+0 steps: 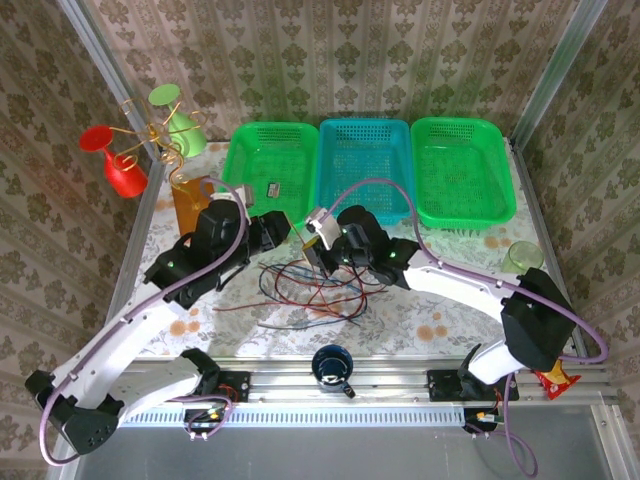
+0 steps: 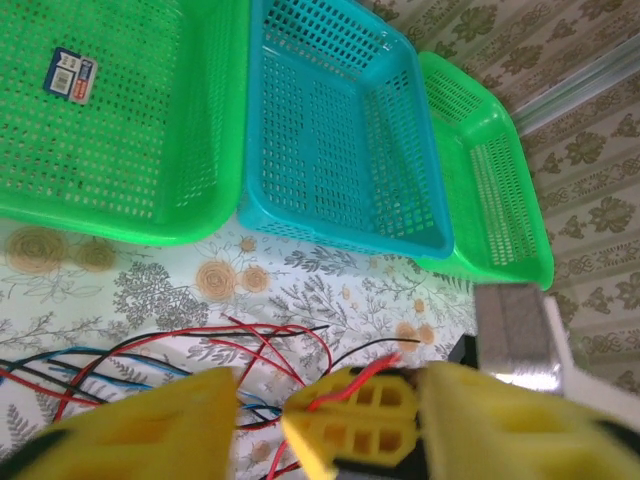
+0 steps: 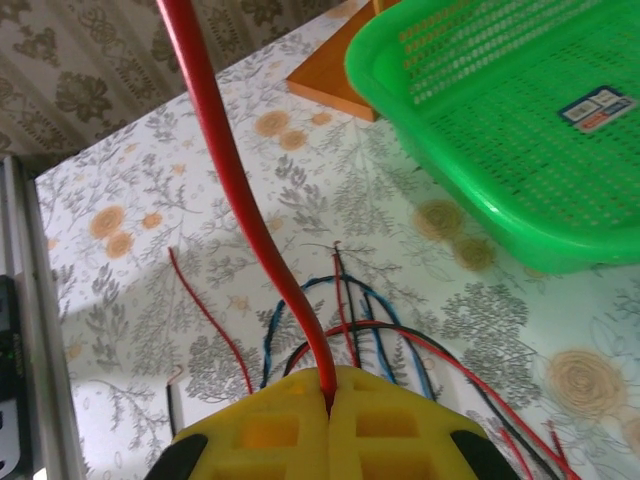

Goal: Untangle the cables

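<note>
Pinching the red cable [image 3: 250, 210], the right gripper [image 3: 328, 388] has its two yellow fingers [image 3: 400, 430] pressed flat together. The cable is caught in the seam at their tips and rises from them in one smooth, glossy, gently curved line. The left gripper [image 2: 328, 388] has its fingers [image 2: 140, 430] well apart. The right gripper's closed tips and the short red cable end sit in the gap between them; cannot tell whether anything touches the left pads. Fingers on both grippers: yellow moulded plastic, blunt-tipped, with a lattice of square pockets. The other cables [image 1: 310, 290] lie under and to the near side of the two grippers on the table [image 3: 130, 180], whose pale cloth is printed with grey leaves and orange flowers. They are thin round wires, red, dark blue and black, in loose loops that cross over one another, with several free ends splayed outward. Beyond the fingertips stands a green basket [image 3: 480, 150] with a small blue-and-white label [image 3: 595, 108]. A blue basket [image 2: 340, 130] touches its side. Both are perforated plastic with rounded rims. An orange block [image 3: 330, 85] sits just beside the green basket's corner.
</note>
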{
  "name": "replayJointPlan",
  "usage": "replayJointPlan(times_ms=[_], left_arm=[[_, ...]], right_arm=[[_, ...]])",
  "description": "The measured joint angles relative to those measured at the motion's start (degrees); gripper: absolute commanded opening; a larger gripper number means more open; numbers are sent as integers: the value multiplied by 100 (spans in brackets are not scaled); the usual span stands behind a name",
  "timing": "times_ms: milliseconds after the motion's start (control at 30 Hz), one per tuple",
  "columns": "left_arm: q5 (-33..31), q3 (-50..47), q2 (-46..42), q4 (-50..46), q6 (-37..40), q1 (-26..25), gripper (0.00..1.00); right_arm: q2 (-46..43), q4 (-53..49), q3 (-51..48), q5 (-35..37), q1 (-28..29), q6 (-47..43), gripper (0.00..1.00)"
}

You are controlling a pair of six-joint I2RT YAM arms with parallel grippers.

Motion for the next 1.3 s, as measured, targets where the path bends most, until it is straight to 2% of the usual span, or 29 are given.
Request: replayJointPlan(times_ms=[100,333,633,967,1100,1300], left_arm=[[-50,-39,-127,-199,81,0,70],[-103,-669,-308,-278,509,0,68],[330,-2035,-240,538,1373,-118,67],[785,-2146,214,1113,1740,-254,69],[1084,-2011,308,1036,2378,-269,65],[1585,-1355,348,396,3960,-269,65]], right_arm=[[-125,35,-59,74,-186,17,0],[-577,55,-400,160,-675,129,0],[-1025,398,-599,-125,-942,251,0],[-1130,487,-599,-516,-1126,256,0],[-1180,496,-599,-614,-1126,254,0],[-1200,549,-599,-807,-1130,249,0]])
